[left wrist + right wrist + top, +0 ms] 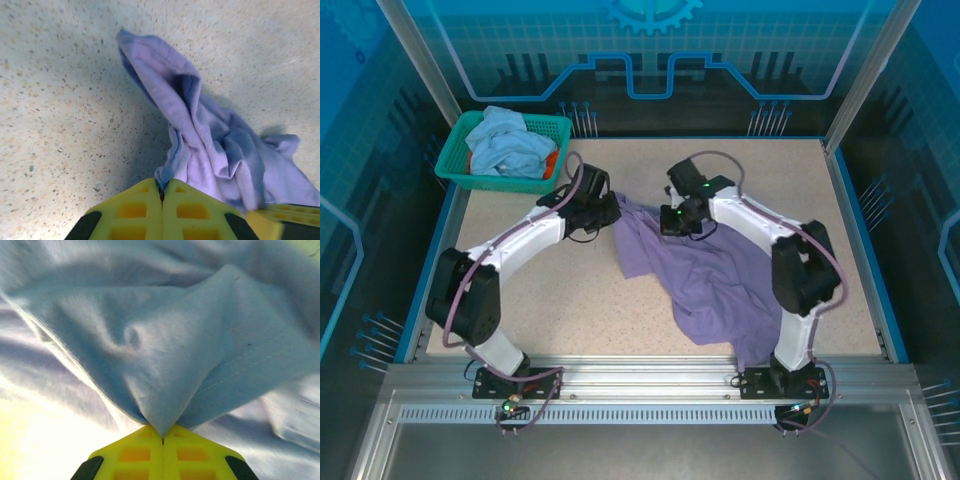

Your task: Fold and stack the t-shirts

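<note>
The left end effector [161,192] is closed, its yellow pads pressed together on a corner of the lavender t-shirt [200,140], which trails away from it in a twisted ridge across the speckled surface [60,100]. The right end effector [162,437] is also closed, pinching a peak of the same cloth, with the fabric tenting up from the pinch along a stitched hem.

From above, both grips sit at the far edge of the garment, the left one at its far-left corner and the right one just beside it toward the middle. The rest of the shirt lies crumpled, spreading toward the right arm's base. Well apart, at the far-left corner, a teal mesh basket [455,165] holds a light-blue t-shirt [505,145] and an orange t-shirt [552,163].

The step in hand looks like spreading the first shirt flat, before any fold; nothing is stacked yet. The next move probably calls for drawing the two grips apart and lifting enough to let the bunched body fall open, then laying it smooth.
</note>
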{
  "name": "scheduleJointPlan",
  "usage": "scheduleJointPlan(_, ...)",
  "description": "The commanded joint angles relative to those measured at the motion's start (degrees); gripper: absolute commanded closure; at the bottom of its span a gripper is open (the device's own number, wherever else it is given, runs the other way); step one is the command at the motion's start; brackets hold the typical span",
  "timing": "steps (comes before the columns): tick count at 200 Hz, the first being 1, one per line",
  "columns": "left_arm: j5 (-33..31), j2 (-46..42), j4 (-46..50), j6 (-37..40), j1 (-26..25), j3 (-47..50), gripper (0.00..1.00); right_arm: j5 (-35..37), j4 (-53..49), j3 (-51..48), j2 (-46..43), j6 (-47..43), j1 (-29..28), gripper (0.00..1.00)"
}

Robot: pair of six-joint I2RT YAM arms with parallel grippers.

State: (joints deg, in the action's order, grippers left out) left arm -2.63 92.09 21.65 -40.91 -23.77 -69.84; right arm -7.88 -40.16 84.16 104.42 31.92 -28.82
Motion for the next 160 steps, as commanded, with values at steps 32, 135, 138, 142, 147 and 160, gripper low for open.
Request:
scheduleJointPlan(32, -11.14, -14.21, 5.60, 9.61, 0.56, -12.36, 1.00, -5.15, -4.57, -2.50, -24.16, -2.17, 13.19, 1.00)
scheduleJointPlan(135, -14.42, -29.91, -1.76, 26.78, 0.56, -30.15, 1.00, 6.95, -7.59, 11.75, -48.87, -2.79, 26.50, 1.00)
scheduleJointPlan(138, -14.43, -30.11, -1.72, 26.90, 0.52, -30.32, 1.00, 7.04, -7.64, 11.95, -48.95, -2.83, 26.52, 1.00)
scheduleJointPlan(142, -14.46, -30.45, -1.81, 26.97, 0.54, -30.43, 1.00, 6.82, -7.67, 12.14, -48.96, -2.83, 26.53, 1.00)
scheduleJointPlan(147, -14.11, -30.90, -1.96, 27.14, 0.53, -30.66, 1.00, 6.46, -7.84, 12.49, -49.05, -2.70, 26.48, 1.00)
scheduleJointPlan(160, -12.89, -31.85, -2.03, 27.51, 0.50, -31.70, 1.00, 5.12, -7.63, 13.28, -49.26, -2.58, 26.50, 1.00)
